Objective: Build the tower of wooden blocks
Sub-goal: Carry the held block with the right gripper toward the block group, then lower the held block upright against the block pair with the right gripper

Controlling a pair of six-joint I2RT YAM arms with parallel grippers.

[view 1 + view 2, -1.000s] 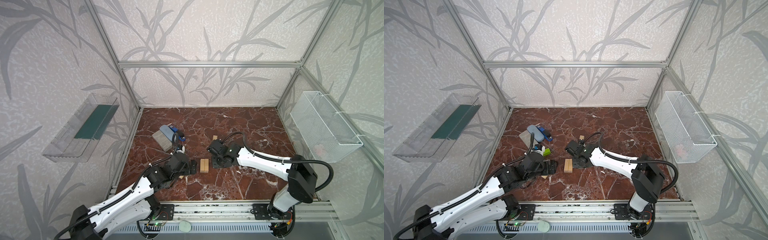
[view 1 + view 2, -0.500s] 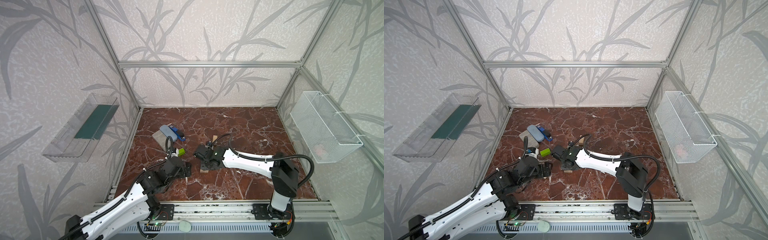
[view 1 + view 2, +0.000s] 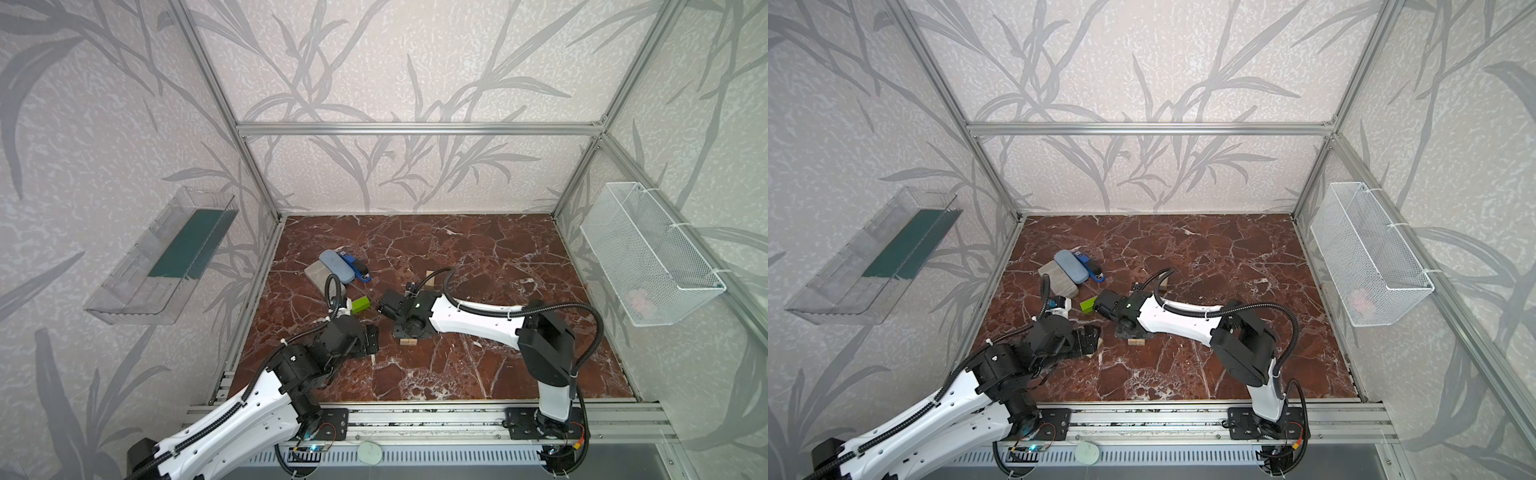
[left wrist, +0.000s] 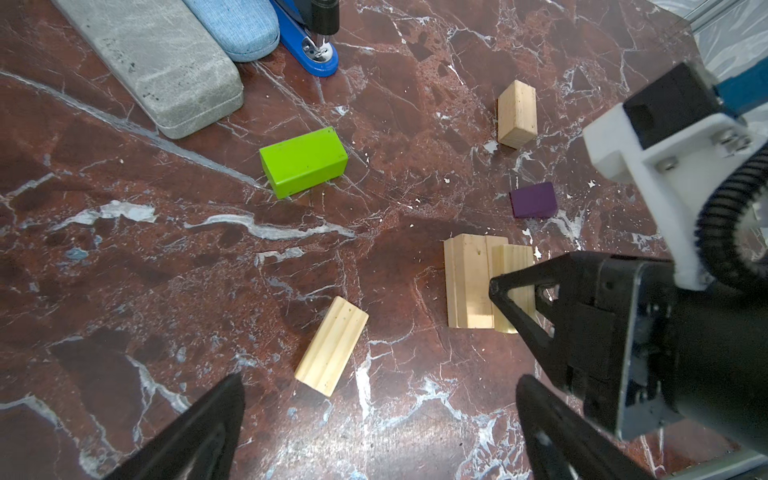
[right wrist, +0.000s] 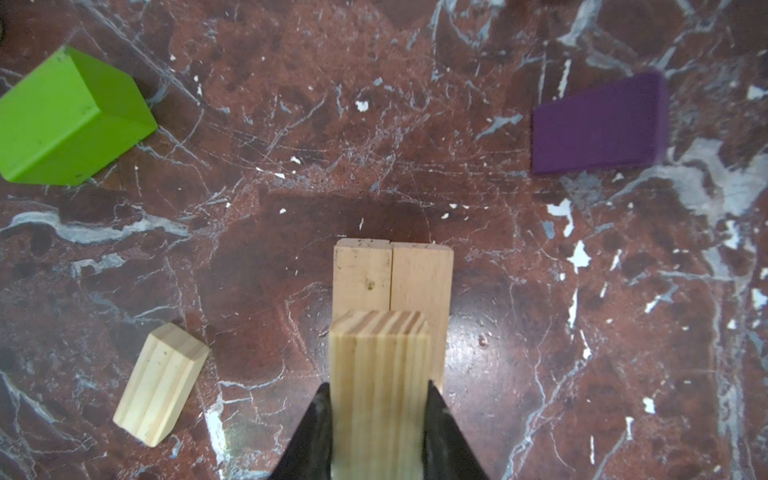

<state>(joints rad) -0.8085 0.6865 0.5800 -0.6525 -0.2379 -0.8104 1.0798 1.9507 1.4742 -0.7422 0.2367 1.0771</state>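
Note:
My right gripper is shut on a pale wood block and holds it over two pale wood blocks lying side by side on the floor. The held block runs the same way as that pair; I cannot tell whether it touches them. In both top views the right gripper covers most of the pair. My left gripper stands open with nothing in it, just short of a loose pale block. A lime-green brick, a purple block and another pale block lie apart on the floor.
A grey case, a blue-grey case and a blue stapler lie at the back left. A wire basket hangs on the right wall and a clear tray on the left wall.
My right gripper has carried its wood block leftward, over the pair of blocks. The left arm has drawn back a little toward the front, still open.

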